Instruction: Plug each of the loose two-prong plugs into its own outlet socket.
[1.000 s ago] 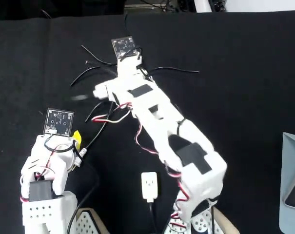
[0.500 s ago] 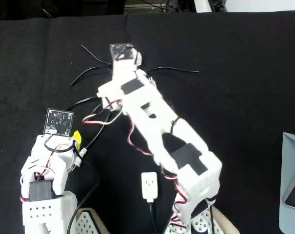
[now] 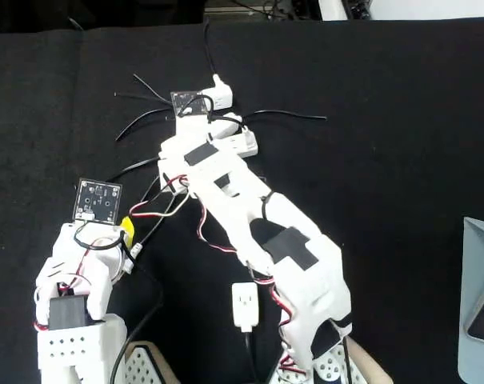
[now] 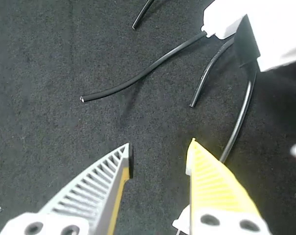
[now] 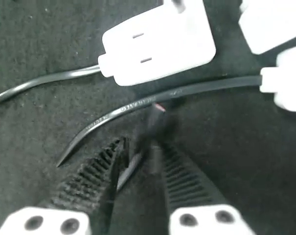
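Well, my right pincer [image 5: 140,144] hangs low over the black cloth [image 3: 402,160] toward the far side of the table, with my right arm [image 3: 258,224] stretched out across the middle. Its jaws are spread only a little. A thin dark wire end [image 5: 155,122] lies blurred at the gap, and I cannot tell whether it touches them. Just beyond the tips runs a black cable [image 5: 187,93], which ends in a white plug [image 5: 284,88]. Past the cable lies a white socket block [image 5: 157,44], its two slots facing up and its own cord leading off. A second socket [image 3: 244,306] lies well apart from these, near my right arm's base, face up, with its cord running to the near edge. My left pincer [image 4: 160,147] sits folded back at the near left, half open and holding nothing. Its yellow finger [image 4: 211,191] hangs above a black cord and its grey finger above bare cloth. Loose black wires [image 4: 143,73] lie beyond it.
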You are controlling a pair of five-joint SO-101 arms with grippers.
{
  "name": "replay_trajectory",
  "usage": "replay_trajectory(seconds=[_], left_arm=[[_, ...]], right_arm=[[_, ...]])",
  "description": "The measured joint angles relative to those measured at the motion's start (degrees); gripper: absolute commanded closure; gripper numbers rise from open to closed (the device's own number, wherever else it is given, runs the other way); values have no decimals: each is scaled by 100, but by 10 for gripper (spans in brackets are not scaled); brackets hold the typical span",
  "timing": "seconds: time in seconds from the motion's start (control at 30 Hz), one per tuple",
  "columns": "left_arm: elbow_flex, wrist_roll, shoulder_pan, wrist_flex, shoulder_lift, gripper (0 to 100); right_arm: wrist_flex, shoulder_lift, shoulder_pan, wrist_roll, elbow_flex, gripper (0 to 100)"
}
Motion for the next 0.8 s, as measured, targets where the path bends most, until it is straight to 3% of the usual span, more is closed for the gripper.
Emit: replay_trajectory(seconds=[0.37, 0.8], left_arm=[[0, 0, 0, 0, 0, 805], [0, 0, 0, 0, 0, 805]], right_arm=[[237, -132, 53, 9, 0, 987], [756, -2646, 800, 809, 1143, 987]])
